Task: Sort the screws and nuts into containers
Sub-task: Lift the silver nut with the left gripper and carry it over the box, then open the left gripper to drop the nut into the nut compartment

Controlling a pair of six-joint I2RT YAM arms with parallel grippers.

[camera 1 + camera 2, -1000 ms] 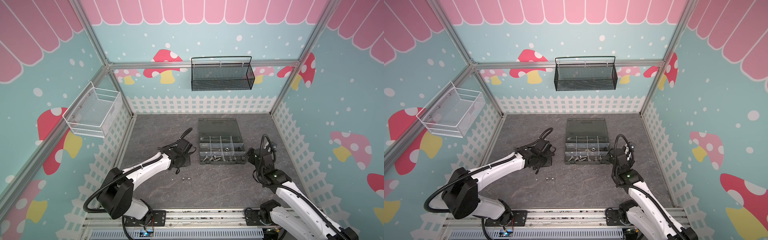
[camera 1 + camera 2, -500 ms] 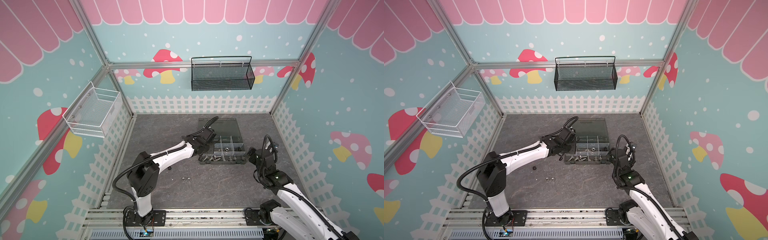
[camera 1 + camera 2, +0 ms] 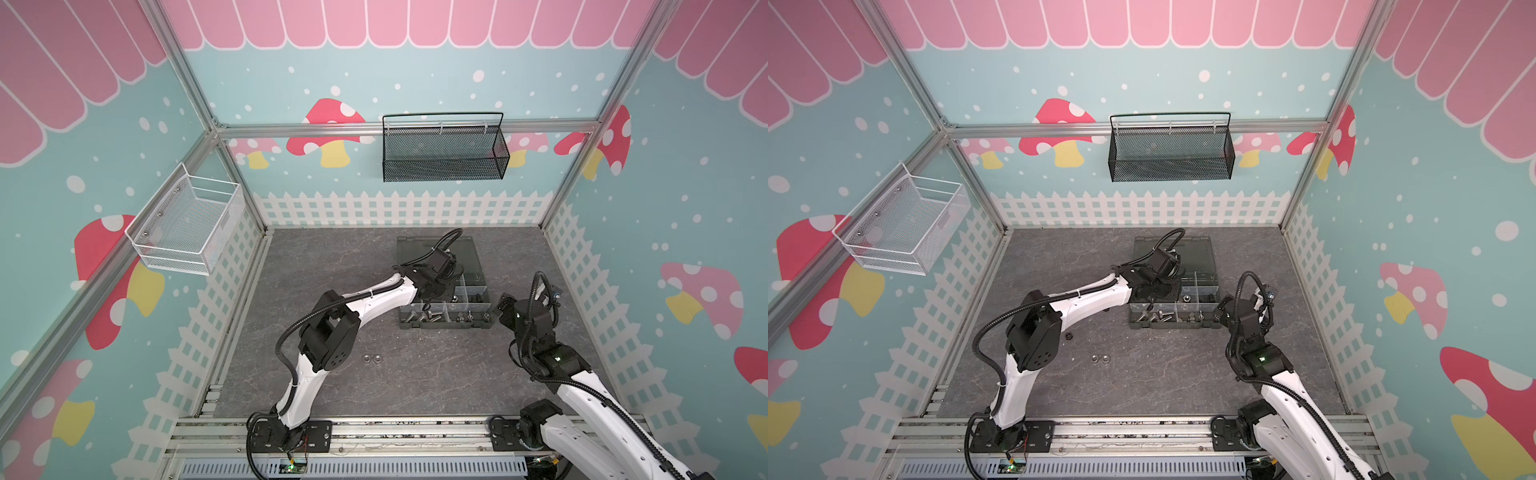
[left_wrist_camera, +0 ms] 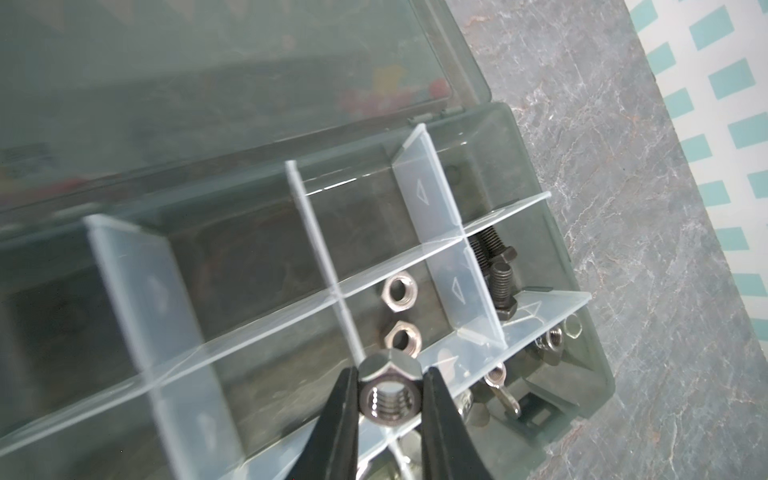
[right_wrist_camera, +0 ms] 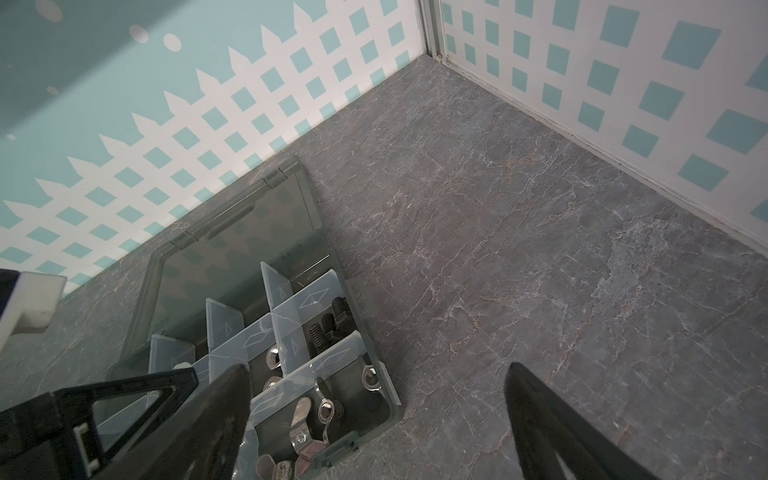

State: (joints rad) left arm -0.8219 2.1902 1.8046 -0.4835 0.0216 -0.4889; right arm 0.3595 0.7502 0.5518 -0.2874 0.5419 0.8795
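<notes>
Your left gripper (image 4: 390,384) pinches shiny silver hex nut (image 4: 388,397) over clear plastic divider (image 4: 320,249); release here may bounce it astray. Right gripper (image 5: 376,370) wide, empty.

A dark grey translucent plastic organizer box (image 3: 469,257) lies open on the grey marbled bench (image 3: 415,382), its lid laid back behind the clear-divided compartments. One shiny silver hex nut (image 4: 389,388) is pinched in the left pincer (image 4: 389,374) above the box. Two more silver nuts (image 4: 400,291) lie in a middle compartment, and black hex-head screws (image 4: 496,266) are heaped in the neighbouring one.
</notes>
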